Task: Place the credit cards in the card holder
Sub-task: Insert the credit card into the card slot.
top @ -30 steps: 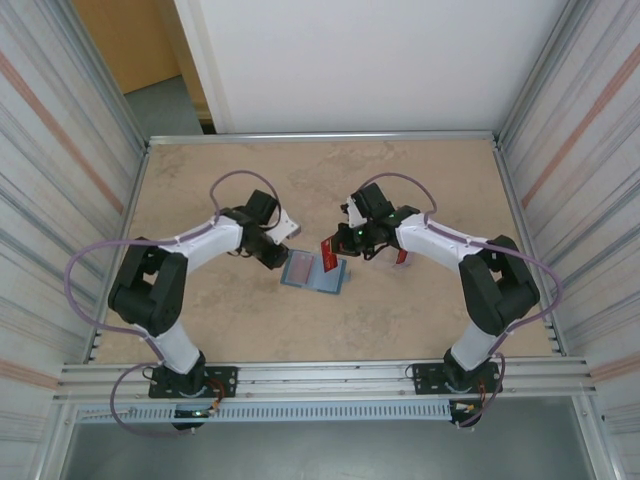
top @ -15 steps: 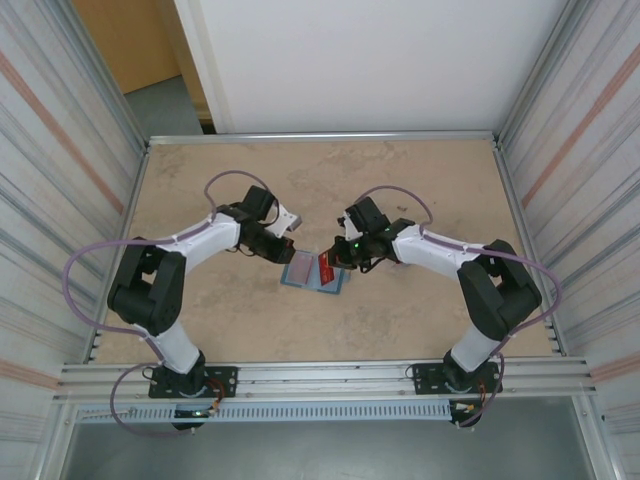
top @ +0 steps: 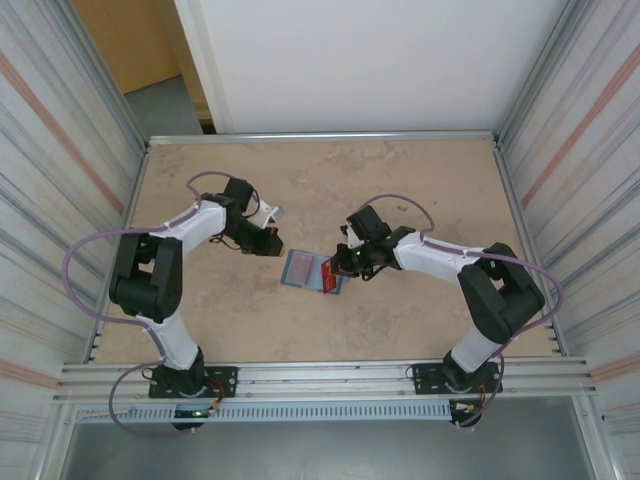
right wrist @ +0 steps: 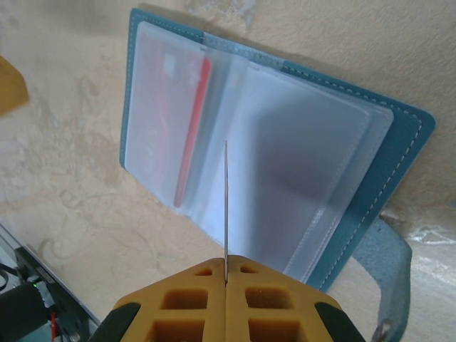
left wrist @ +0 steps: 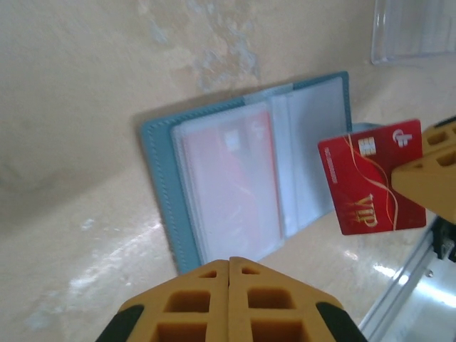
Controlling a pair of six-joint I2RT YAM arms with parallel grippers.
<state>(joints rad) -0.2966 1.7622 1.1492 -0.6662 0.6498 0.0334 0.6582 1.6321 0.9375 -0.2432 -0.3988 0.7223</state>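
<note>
The teal card holder (top: pixel 308 270) lies open and flat mid-table, its clear inner pockets up (right wrist: pixel 271 164) (left wrist: pixel 235 178). One red card (right wrist: pixel 192 128) sits in its left pocket. My right gripper (top: pixel 336 267) (right wrist: pixel 226 267) is shut on a red credit card (left wrist: pixel 370 178) marked VIP. The card stands edge-on (right wrist: pixel 226 199) above the holder's middle pockets, its free edge close to the sleeves. My left gripper (top: pixel 274 244) (left wrist: pixel 229 262) is shut and holds nothing. It hovers just left of the holder, apart from it.
A clear plastic case (left wrist: pixel 413 28) lies past the holder on the right arm's side. The holder's snap strap (right wrist: pixel 388 285) sticks out on the table. Metal rails (top: pixel 320 375) and striped walls fence the tan table (top: pixel 420 190).
My left gripper has risen a little and turned beside the card holder. My right gripper has carried the red card down over the holder's pockets.
</note>
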